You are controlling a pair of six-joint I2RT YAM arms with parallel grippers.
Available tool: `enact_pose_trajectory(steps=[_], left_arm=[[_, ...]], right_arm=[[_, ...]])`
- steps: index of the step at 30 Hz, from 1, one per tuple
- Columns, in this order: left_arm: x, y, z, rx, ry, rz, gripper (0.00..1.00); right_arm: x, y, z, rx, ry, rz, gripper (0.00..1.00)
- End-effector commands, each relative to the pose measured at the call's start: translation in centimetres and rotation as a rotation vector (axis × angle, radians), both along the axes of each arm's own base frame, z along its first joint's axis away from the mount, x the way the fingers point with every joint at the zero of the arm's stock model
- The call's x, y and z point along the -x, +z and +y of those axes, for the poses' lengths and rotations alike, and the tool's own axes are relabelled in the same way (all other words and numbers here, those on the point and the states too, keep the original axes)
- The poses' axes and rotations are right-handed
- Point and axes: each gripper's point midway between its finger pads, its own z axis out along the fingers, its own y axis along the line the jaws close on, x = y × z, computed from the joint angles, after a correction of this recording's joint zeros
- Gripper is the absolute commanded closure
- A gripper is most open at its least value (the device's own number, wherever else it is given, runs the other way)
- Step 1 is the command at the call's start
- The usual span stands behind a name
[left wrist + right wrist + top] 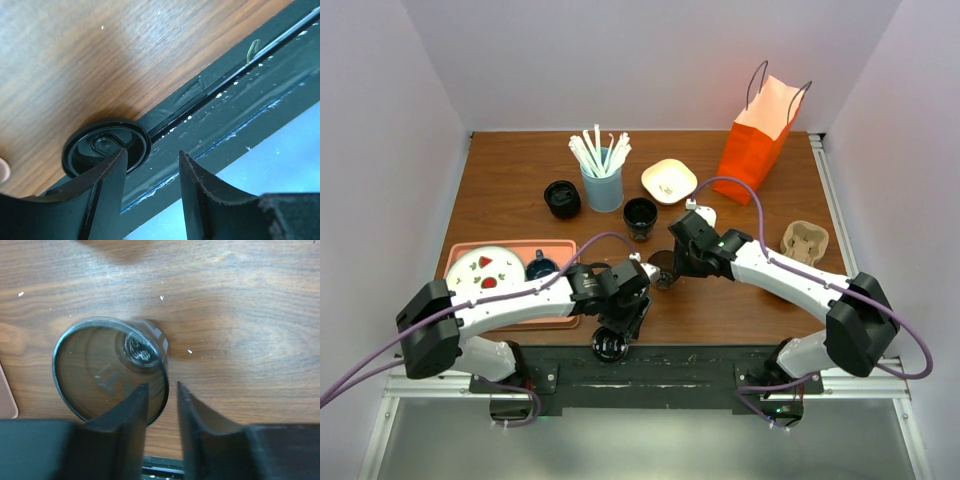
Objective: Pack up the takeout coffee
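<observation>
Black lid (101, 144) shows at left wrist, open cup (97, 367) at right.

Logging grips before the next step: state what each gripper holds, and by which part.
Nothing is gripped: the right gripper stands open astride the black cup's rim; the left gripper stands open over the black lid's edge.

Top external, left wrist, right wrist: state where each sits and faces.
Top external: above and behind, looking down on the table; left arm and right arm show.
Left wrist: on left arm, facing down at the lid; left end effector shows.
Right wrist: on right arm, facing down into the cup; right end effector shows.
Shared: top external also shows lid and cup.
</observation>
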Motion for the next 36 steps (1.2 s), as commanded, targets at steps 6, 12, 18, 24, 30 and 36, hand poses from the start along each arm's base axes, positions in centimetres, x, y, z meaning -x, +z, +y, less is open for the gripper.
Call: enact_pose_trajectory(steps=[6,12,18,24,30,36], left_arm=[[-0.9,-2.4,1.5,-0.151,0.192,0.008,0.48],[-1.6,-1.4,0.4,-0.110,0.313,0.015,0.48],[-1.7,-3.7,-0.9,-0.123,0.422,0.072,0.51],[-2.1,-4.7,-2.0,-0.170,0.484,0.064,0.58],[-2.0,-5.6,-2.4,-0.252,0.511,0.057,0.73],[-2.1,-3.1,-3.3,-0.225,0.494,0.054,0.96]], right_arm=[[-1.1,5.3,-0.8,-0.036,-0.044,-0.116,0.51],[-1.0,9.6,-2.9,0.007,-0.031,-0.191,0.50],[-1.1,14.8,-3.3,-0.003,0.051,-0.309,0.50],[-1.0,17.7,-3.1,-0.018,0.132,-0.364,0.49],[0.5,18.6,-3.2,-0.058,0.201,-0.382,0.49],[1.4,19.1,-3.5,-0.071,0.242,-0.398,0.48]])
